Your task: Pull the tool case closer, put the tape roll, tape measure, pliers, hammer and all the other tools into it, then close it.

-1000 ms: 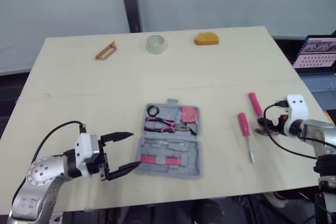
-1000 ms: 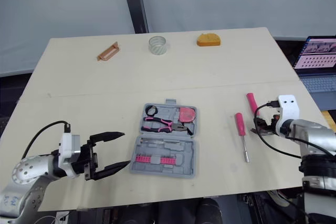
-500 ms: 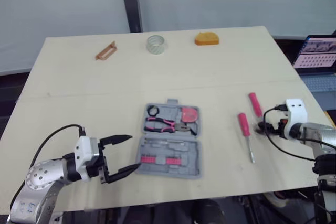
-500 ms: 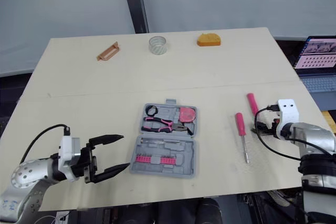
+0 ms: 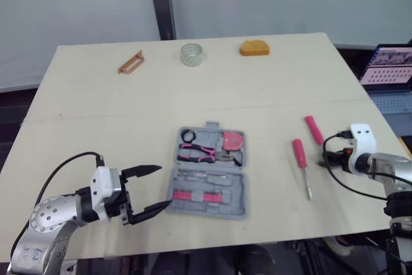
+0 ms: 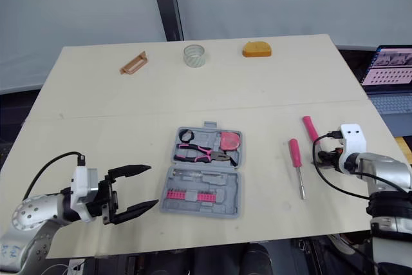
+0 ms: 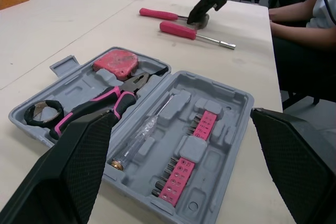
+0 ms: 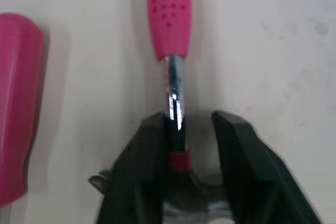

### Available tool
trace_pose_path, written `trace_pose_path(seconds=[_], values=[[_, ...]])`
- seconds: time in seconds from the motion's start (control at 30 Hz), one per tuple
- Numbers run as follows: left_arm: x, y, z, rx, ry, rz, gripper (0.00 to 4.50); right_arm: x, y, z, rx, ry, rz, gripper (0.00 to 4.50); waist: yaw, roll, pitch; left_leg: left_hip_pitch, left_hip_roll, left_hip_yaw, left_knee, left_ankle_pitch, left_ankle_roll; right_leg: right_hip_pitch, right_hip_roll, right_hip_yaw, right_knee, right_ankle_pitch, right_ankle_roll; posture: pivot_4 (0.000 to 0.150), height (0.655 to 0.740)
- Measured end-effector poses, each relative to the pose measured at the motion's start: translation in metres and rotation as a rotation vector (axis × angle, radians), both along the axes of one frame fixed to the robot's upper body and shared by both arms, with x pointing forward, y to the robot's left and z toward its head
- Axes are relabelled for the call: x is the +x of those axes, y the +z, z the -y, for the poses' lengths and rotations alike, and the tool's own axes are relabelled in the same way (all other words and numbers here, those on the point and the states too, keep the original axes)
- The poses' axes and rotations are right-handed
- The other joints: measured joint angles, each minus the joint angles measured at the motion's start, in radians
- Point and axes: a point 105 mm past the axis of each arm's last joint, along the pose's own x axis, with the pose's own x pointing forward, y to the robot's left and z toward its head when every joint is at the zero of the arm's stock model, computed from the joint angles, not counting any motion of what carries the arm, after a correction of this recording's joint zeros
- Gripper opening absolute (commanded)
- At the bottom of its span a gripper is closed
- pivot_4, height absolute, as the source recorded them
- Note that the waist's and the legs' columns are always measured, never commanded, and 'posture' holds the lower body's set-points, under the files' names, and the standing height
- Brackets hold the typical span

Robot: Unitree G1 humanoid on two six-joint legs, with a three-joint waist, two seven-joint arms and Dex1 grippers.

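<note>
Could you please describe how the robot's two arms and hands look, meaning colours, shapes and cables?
The left arm and right arm are silver-grey metal with rounded joints. Each wrist carries a white block, from which a black cable loops back. The left hand and right hand each have two black fingers; the left ones are long, tapering and finely textured.

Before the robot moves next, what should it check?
1. Tool case open, close to the robot: ok.
2. Left pincer open beside the case: ok.
3. Right pincer around the hammer's metal shaft: ok.
4. Right pincer clamped on the shaft: not ok, a gap shows on one side.
5. Screwdriver apart from the hammer: ok.
6. Tape roll packed: not ok, it sits at the table's far edge.
</note>
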Motion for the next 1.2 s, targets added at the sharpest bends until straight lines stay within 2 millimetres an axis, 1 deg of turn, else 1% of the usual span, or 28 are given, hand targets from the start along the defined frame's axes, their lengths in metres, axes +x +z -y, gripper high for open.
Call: trace_pose_path(seconds=[0.03, 0.43, 0.6, 0.7, 0.77, 0.83, 0.93, 1.03, 1.13, 1.2], values=[[0.0, 0.0, 0.0, 0.0, 0.001, 0.0, 4.5, 0.0, 0.001, 0.0, 0.0, 0.0, 0.002, 0.09, 0.0, 0.0, 0.0, 0.0, 0.0, 0.0, 0.0, 0.0, 0.0, 0.0, 0.0, 0.0, 0.0, 0.0, 0.0, 0.15, 0.74], [0.0, -0.001, -0.001, -0.002, 0.004, -0.015, 4.5, -0.001, 0.0, 0.001, 0.001, 0.0, 0.009, 0.09, 0.001, 0.0, 0.0, 0.0, 0.0, 0.0, 0.0, 0.0, 0.0, 0.0, 0.0, 0.0, 0.0, 0.0, 0.0, 0.15, 0.74], [0.002, 0.005, -0.007, 0.002, 0.004, -0.01, 4.5, -0.001, 0.004, -0.002, -0.016, 0.019, 0.016, 0.09, -0.001, 0.0, 0.0, 0.0, 0.0, 0.0, 0.0, 0.0, 0.0, -0.001, 0.0, 0.0, 0.0, 0.0, 0.0, 0.15, 0.74], [0.004, 0.01, -0.011, 0.009, -0.007, -0.009, 4.5, -0.003, 0.02, -0.007, -0.066, 0.074, 0.035, 0.09, -0.001, 0.002, 0.001, -0.001, 0.0, 0.0, 0.0, 0.0, 0.0, -0.002, 0.0, 0.0, 0.0, 0.0, 0.0, 0.15, 0.74], [0.007, 0.013, -0.015, 0.013, -0.006, -0.007, 4.5, -0.006, 0.041, -0.012, -0.129, 0.143, 0.05, 0.09, -0.001, 0.003, 0.002, -0.001, 0.0, 0.0, -0.001, 0.0, 0.0, -0.002, 0.0, 0.001, 0.0, 0.0, 0.0, 0.15, 0.74], [0.008, 0.013, -0.02, 0.019, -0.004, -0.017, 4.5, -0.014, 0.062, -0.024, -0.191, 0.234, 0.041, 0.09, -0.001, 0.004, 0.002, -0.001, 0.0, 0.0, -0.001, 0.0, 0.0, -0.003, 0.0, 0.0, 0.0, 0.0, 0.0, 0.15, 0.74], [0.008, 0.014, -0.026, 0.031, -0.022, -0.033, 4.5, -0.033, 0.083, -0.055, -0.259, 0.417, -0.025, 0.09, -0.002, 0.004, 0.002, -0.001, 0.0, 0.0, -0.001, 0.0, 0.0, -0.003, 0.0, 0.001, 0.0, 0.0, 0.0, 0.15, 0.74], [0.007, 0.014, -0.03, 0.047, -0.037, -0.04, 4.5, -0.05, 0.09, -0.081, -0.277, 0.551, -0.098, 0.09, -0.002, 0.003, 0.003, -0.002, 0.0, 0.0, -0.001, 0.0, 0.0, -0.002, 0.0, 0.001, 0.0, 0.0, 0.0, 0.15, 0.74], [0.007, 0.011, -0.041, 0.075, -0.04, -0.063, 4.5, -0.066, 0.092, -0.107, -0.288, 0.688, -0.166, 0.09, -0.002, 0.003, 0.004, -0.002, 0.001, 0.0, -0.001, 0.0, 0.0, -0.003, 0.0, 0.001, 0.0, 0.0, 0.0, 0.15, 0.74], [0.007, 0.01, -0.047, 0.085, -0.037, -0.068, 4.5, -0.074, 0.095, -0.125, -0.289, 0.769, -0.184, 0.09, -0.002, 0.003, 0.004, -0.002, 0.0, 0.0, -0.001, 0.0, 0.0, -0.004, 0.0, 0.001, 0.0, 0.0, 0.0, 0.15, 0.74]])
